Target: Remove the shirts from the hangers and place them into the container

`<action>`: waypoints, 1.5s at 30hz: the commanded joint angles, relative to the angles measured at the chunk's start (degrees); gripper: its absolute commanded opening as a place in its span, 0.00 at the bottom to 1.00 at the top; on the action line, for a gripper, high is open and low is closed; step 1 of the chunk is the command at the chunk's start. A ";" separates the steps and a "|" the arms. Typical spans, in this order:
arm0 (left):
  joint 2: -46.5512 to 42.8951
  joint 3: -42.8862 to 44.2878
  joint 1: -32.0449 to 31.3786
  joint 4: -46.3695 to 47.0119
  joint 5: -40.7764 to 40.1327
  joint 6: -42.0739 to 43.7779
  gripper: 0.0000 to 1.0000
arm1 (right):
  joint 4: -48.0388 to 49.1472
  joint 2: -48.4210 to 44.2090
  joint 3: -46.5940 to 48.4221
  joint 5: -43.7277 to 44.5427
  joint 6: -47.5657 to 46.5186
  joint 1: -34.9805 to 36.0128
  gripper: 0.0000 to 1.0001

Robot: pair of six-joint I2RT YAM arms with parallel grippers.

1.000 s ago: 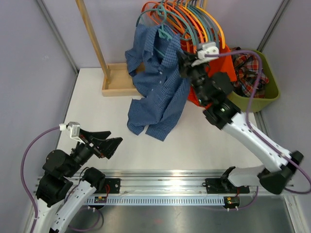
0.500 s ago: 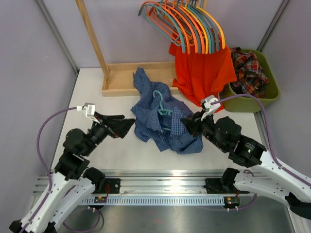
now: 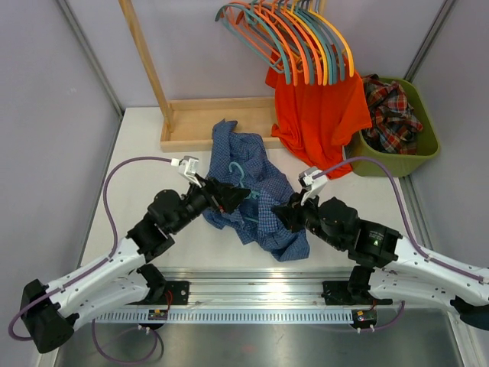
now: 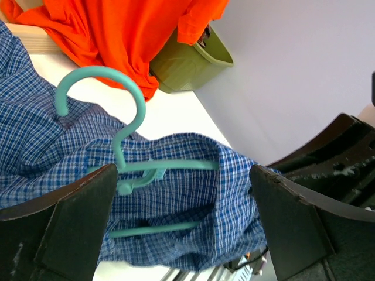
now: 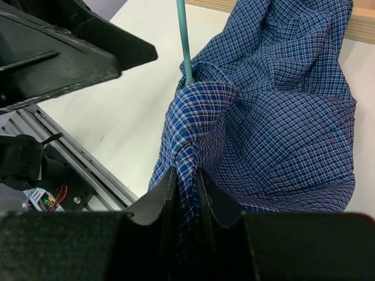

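The dark blue check shirt (image 3: 260, 195) is held up crumpled over the table with a teal hanger (image 3: 246, 171) still inside its collar. My right gripper (image 3: 284, 215) is shut on a fold of this shirt (image 5: 258, 117), the cloth pinched between its jaws (image 5: 186, 175). My left gripper (image 3: 233, 197) is open at the shirt's left side, its fingers spread on either side of the hanger (image 4: 126, 137) without touching it. An orange-red shirt (image 3: 317, 115) hangs from the bunch of hangers (image 3: 294, 38). The olive container (image 3: 426, 144) holds a plaid shirt (image 3: 391, 107).
A light wooden base frame (image 3: 206, 124) with an upright post (image 3: 144, 57) stands at the back. Grey walls close in the table on the left and right. A metal rail (image 3: 252, 294) runs along the near edge.
My right gripper has brought the blue shirt and its teal hanger down from the rack to a hold over the table. My left arm has swung right until its open gripper reached the shirt.
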 commanded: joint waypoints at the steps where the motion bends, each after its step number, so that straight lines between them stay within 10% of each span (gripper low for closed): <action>1: 2.41 1.54 -1.17 8.25 -6.46 2.20 0.99 | 4.99 0.44 1.80 0.47 1.95 1.51 0.00; 12: 9.81 3.13 -3.19 8.34 -15.25 6.34 0.99 | 4.29 -0.35 3.90 1.52 1.33 4.42 0.00; 23: 12.44 2.86 -3.37 12.65 -10.24 4.06 0.17 | 3.85 -3.69 3.90 3.63 1.24 4.42 0.00; 29: 13.06 4.18 -3.46 12.56 -9.45 3.79 0.00 | 3.77 -3.16 4.08 3.63 1.60 4.33 0.00; 37: 17.62 19.63 -1.97 0.29 -15.86 11.78 0.00 | 0.16 -3.07 4.61 4.25 3.00 4.42 0.36; 45: 21.85 31.16 3.83 -7.91 -14.02 14.95 0.00 | -2.12 -6.06 2.41 5.74 3.97 4.33 0.50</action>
